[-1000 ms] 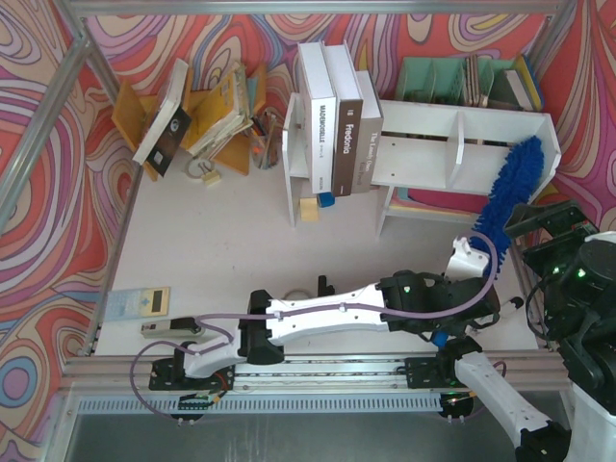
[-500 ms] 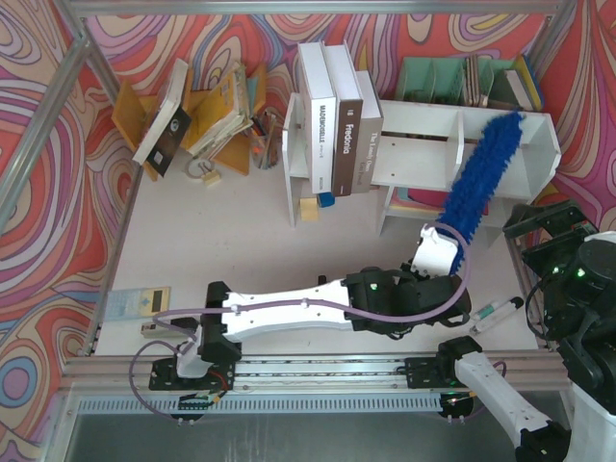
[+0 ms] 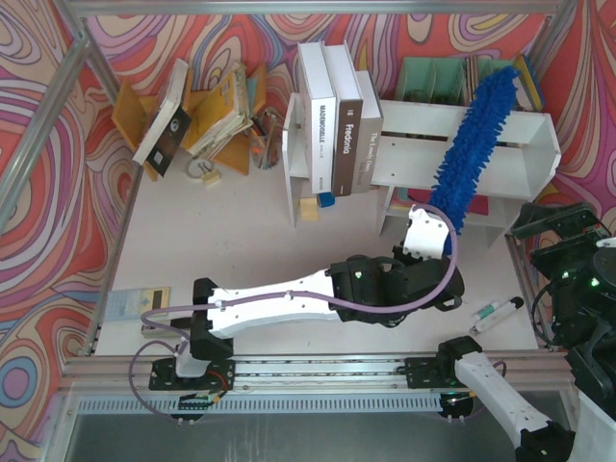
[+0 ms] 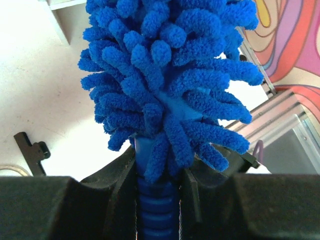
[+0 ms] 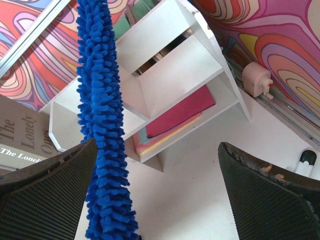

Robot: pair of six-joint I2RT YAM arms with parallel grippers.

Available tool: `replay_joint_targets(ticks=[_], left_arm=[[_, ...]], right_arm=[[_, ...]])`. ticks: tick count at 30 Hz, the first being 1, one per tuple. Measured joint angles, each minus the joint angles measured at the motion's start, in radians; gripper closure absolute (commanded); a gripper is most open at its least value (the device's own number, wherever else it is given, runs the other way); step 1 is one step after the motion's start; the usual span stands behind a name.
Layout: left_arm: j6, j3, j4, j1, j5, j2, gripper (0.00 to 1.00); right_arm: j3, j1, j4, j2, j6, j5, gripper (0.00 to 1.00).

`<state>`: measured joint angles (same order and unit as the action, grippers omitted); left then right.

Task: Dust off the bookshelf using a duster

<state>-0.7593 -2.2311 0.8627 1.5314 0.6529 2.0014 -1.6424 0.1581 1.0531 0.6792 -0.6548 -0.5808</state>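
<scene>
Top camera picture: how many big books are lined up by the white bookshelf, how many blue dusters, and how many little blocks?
Big lined-up books: 3
Blue duster: 1
Little blocks: 2
Total: 6

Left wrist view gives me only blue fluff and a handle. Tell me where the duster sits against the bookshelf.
Observer: From above, the duster crosses the bookshelf top slantwise near the divider. I cannot tell whether it is touching.
Operator: Report the right arm.
Observer: The right gripper is open and empty, off the bookshelf's right end.
Operator: Name what is under the compartments.
Observer: A flat stack, red on top, lies beneath them.
</scene>
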Motion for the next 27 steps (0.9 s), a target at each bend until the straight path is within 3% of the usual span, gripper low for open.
replay_joint_targets(ticks=[11, 21, 27], left_arm=[[-0.081, -0.067, 0.113, -0.114, -0.041, 0.032, 1.0], [-0.066, -0.291, 0.132, -0.099, -0.144, 0.19, 1.0], [-0.029, -0.33, 0.083, -0.092, -0.206, 0.237, 1.0]], right_arm=[[0.003, 0.001, 0.0, -0.006, 0.0, -0.006, 0.07], [0.028, 0.005, 0.001, -0.014, 0.0, -0.007, 0.07], [0.028, 0.006, 0.001, -0.031, 0.0, -0.019, 0.07]])
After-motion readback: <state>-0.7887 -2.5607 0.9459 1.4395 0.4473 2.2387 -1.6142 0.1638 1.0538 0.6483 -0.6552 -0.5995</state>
